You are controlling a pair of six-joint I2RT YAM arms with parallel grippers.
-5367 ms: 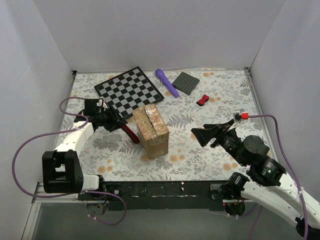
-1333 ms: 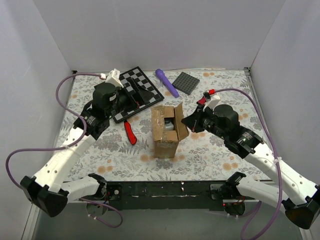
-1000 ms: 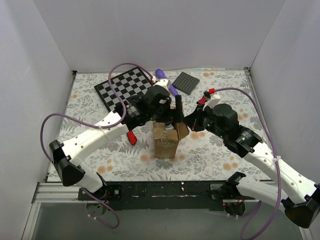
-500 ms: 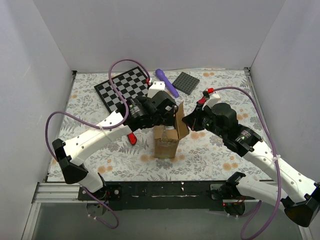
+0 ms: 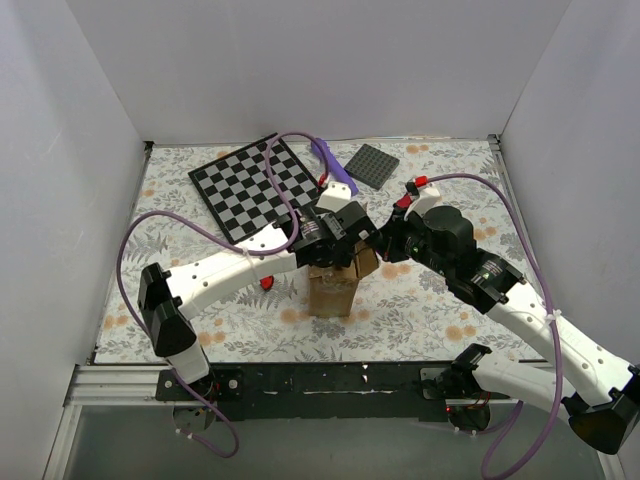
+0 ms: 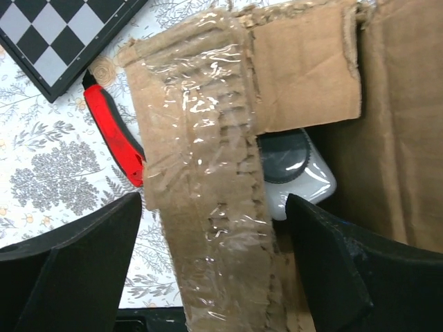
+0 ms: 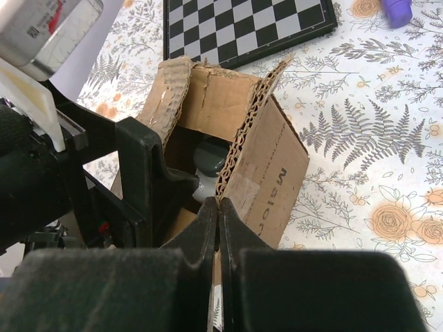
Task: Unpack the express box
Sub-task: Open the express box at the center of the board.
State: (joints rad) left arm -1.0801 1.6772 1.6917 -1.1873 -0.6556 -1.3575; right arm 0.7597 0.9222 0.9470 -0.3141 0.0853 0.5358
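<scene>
— Cardboard like this, how is it handling?
— The box (image 5: pixel 335 288) is sitting mid-table, probably light and bendy. Its torn flaps are looking weak, so I'd be gripping a firm flap edge.
— And the arms?
— The right gripper (image 7: pixel 218 225) is reaching in low, pinching the right flap (image 7: pixel 242 131). The left gripper (image 6: pixel 214 214), jaws wide, is hanging over the taped flap (image 6: pixel 201 138) and the grey item (image 6: pixel 294 162) inside.
</scene>
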